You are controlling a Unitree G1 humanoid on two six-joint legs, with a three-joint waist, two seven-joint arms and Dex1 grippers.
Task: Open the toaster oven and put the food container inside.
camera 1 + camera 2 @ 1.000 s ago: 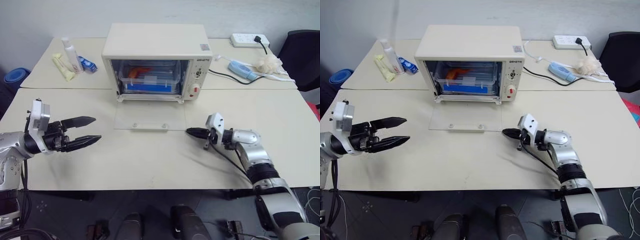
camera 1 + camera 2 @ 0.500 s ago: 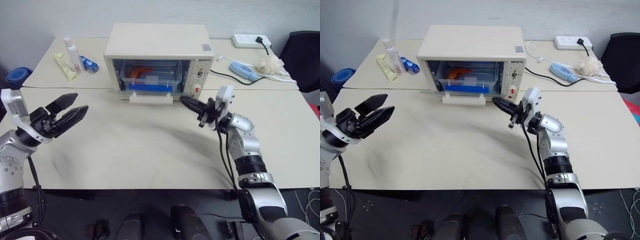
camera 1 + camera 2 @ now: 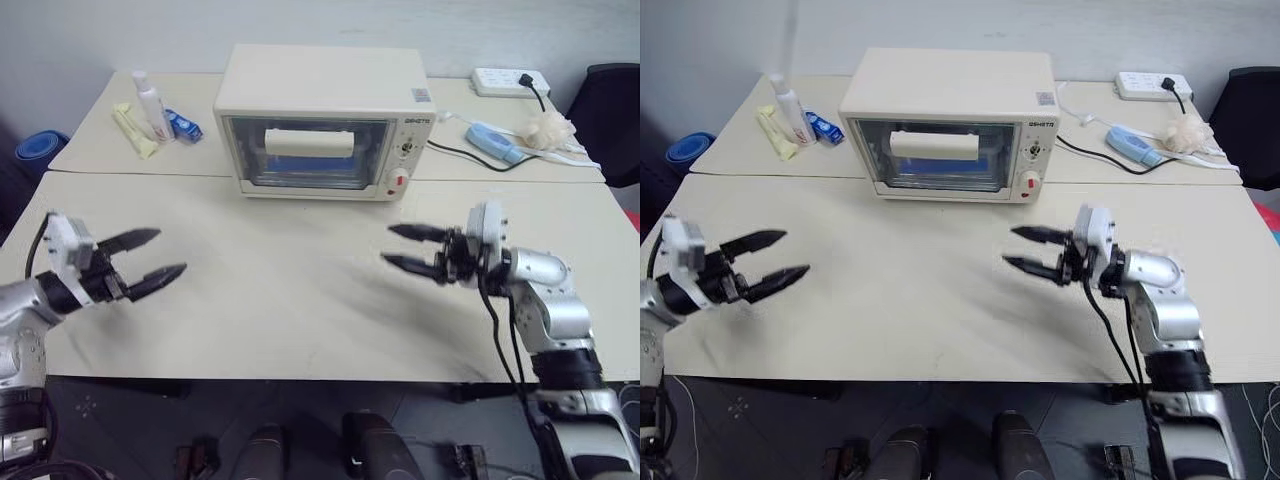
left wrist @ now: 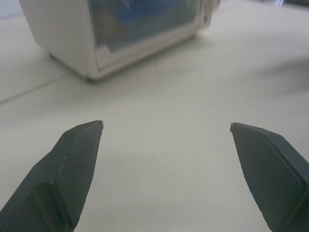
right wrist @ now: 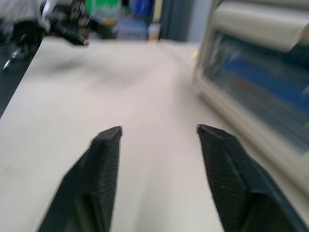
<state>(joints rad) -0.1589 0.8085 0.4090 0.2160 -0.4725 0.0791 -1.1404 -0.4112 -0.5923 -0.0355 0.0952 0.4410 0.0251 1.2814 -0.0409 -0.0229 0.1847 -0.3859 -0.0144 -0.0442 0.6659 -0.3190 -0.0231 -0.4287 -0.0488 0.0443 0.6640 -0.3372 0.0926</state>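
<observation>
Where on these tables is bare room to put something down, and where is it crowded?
The front table is bare between the left gripper and the right gripper, up to the toaster oven. Crowded: the back-left corner with the white bottle and packets, and the back-right with the power strip and cables.

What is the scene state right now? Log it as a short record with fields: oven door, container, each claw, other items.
oven door: toaster oven closed, bar handle up against the glass
container: food container inside, blue strip visible through the glass
left claw: open, holding nothing, above the table
right claw: open, holding nothing
other items: power strip, white bottle behind the oven
</observation>
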